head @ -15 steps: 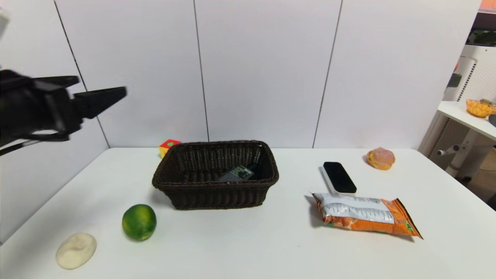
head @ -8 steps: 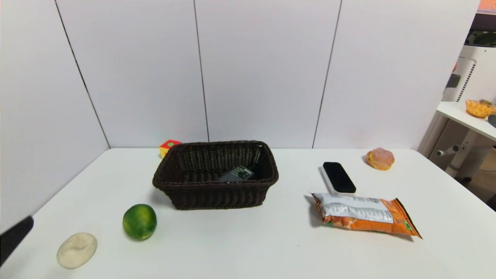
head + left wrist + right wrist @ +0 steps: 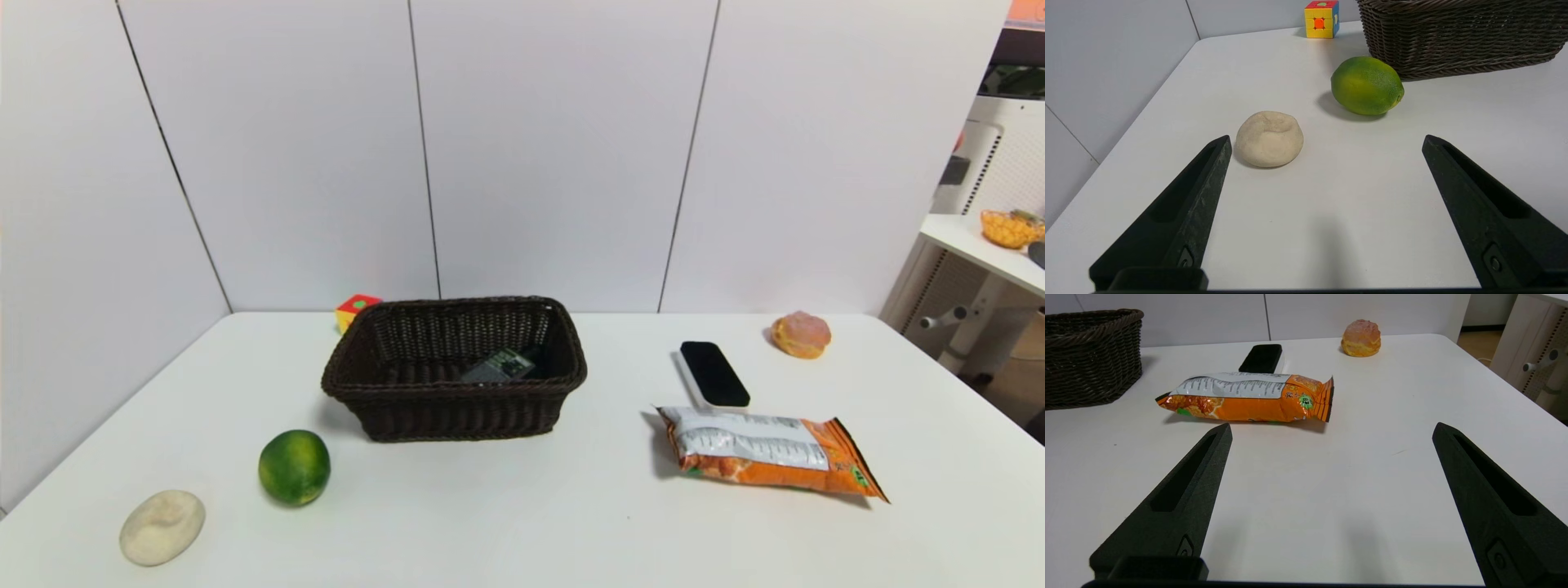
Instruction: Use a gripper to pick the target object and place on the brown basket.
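The small dark grey bottle (image 3: pixel 500 367) with a greenish-white label lies on its side inside the brown wicker basket (image 3: pixel 367 384) at the middle of the table. The basket also shows in the left wrist view (image 3: pixel 1453 41) and in the right wrist view (image 3: pixel 1090 363). Neither arm shows in the head view. My left gripper (image 3: pixel 1325 141) is open and empty, low over the table's near left, before a beige lump (image 3: pixel 1269 139) and a green lime (image 3: pixel 1367 85). My right gripper (image 3: pixel 1331 428) is open and empty, low over the near right.
A multicoloured cube (image 3: pixel 357 309) stands behind the basket's left corner. A flat black slab (image 3: pixel 715 373), an orange snack bag (image 3: pixel 767 453) and an orange-pink bun (image 3: pixel 801 334) lie on the right. The lime (image 3: pixel 294 466) and lump (image 3: pixel 162 527) lie front left.
The left arm dropped from high at the left down and out of the head view. The bottle and basket have not moved.
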You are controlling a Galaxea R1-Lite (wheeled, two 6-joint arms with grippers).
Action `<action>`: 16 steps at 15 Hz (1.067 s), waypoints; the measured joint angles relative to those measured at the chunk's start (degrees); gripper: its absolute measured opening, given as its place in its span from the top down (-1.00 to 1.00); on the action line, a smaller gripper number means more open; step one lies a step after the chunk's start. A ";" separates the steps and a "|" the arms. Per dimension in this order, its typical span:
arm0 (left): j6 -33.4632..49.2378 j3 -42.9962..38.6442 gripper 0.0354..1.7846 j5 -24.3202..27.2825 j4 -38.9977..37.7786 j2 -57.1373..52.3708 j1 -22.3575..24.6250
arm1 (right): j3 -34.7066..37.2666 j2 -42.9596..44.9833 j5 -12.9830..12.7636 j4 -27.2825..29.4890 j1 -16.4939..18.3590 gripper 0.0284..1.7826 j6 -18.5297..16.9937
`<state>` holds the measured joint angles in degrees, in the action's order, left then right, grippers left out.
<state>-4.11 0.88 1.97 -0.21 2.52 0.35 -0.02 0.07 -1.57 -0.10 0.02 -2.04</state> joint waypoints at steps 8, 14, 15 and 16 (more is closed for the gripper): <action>1.48 -0.88 -0.89 -0.13 -0.04 -2.63 0.06 | 0.00 0.00 0.00 -0.01 0.02 -0.90 -0.05; 1.48 -0.88 -0.89 -0.16 -0.04 -2.66 0.06 | 0.00 0.00 0.06 0.00 0.00 -0.90 0.04; 1.48 -0.88 -0.89 -0.13 -0.04 -2.66 0.06 | 0.00 0.00 0.30 0.02 0.00 -0.90 0.41; 1.48 -0.88 -0.89 -0.13 -0.04 -2.66 0.06 | 0.00 0.00 0.32 0.07 0.02 -0.90 0.78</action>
<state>-2.63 0.00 1.84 -0.24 -0.13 0.41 -0.02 0.07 -1.26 -0.02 0.05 -1.26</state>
